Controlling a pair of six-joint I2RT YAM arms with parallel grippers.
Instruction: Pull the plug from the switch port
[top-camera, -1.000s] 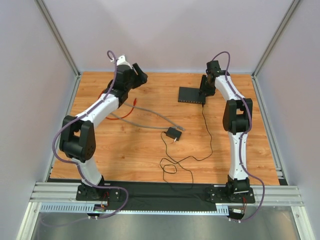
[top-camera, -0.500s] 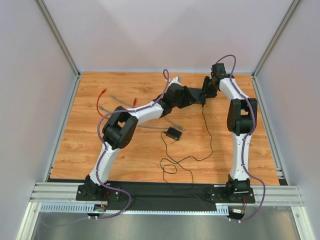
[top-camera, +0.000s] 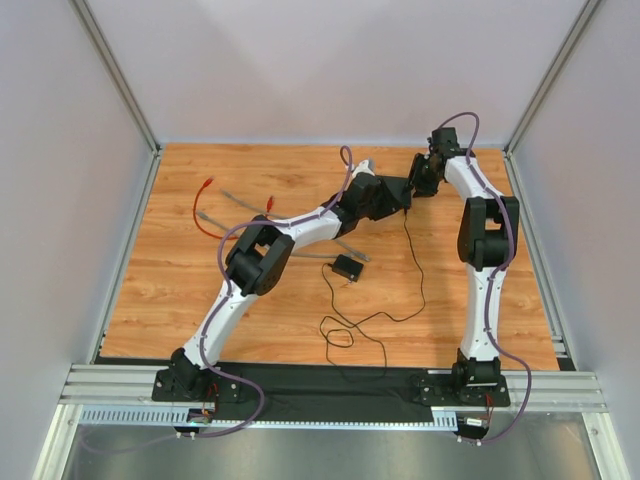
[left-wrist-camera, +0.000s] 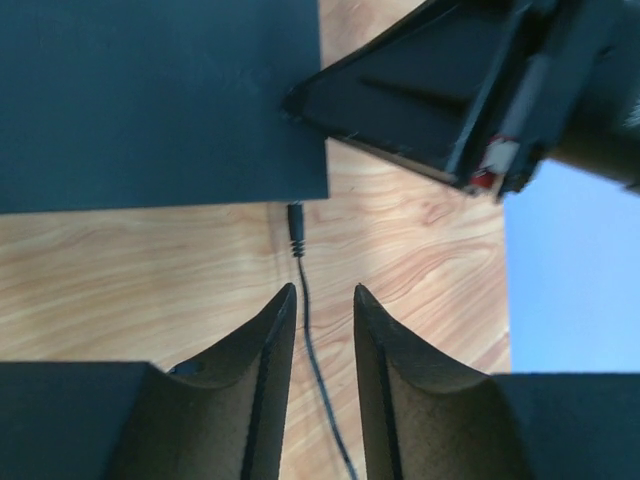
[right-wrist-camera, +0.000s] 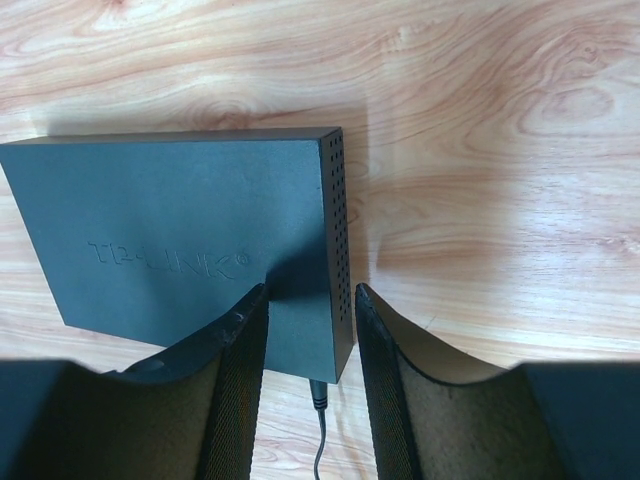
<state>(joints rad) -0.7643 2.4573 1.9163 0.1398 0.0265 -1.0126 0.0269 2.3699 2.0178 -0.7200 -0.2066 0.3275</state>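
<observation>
The black switch (left-wrist-camera: 150, 100) lies flat on the wooden table, and its port is on the near edge. The plug (left-wrist-camera: 295, 222) sits in that port, and its thin black cord (left-wrist-camera: 310, 330) runs back between my left fingers. My left gripper (left-wrist-camera: 324, 290) is open just short of the plug, with its jaws narrow around the cord and not touching it. My right gripper (right-wrist-camera: 308, 290) is open at the right end of the switch (right-wrist-camera: 170, 230). One of its fingers lies over the top face and the other beside the vented side. The plug (right-wrist-camera: 319, 393) shows below.
A small black adapter (top-camera: 347, 267) lies in the middle of the table, and its thin cord (top-camera: 415, 280) loops toward the front. A red cable (top-camera: 197, 210) and a grey cable (top-camera: 310, 257) lie to the left. Both arms meet at the far centre-right (top-camera: 400, 188). Walls enclose the table.
My left arm swung from the far left across to the switch, and its jaws narrowed. My right gripper shifted slightly at the switch's right end.
</observation>
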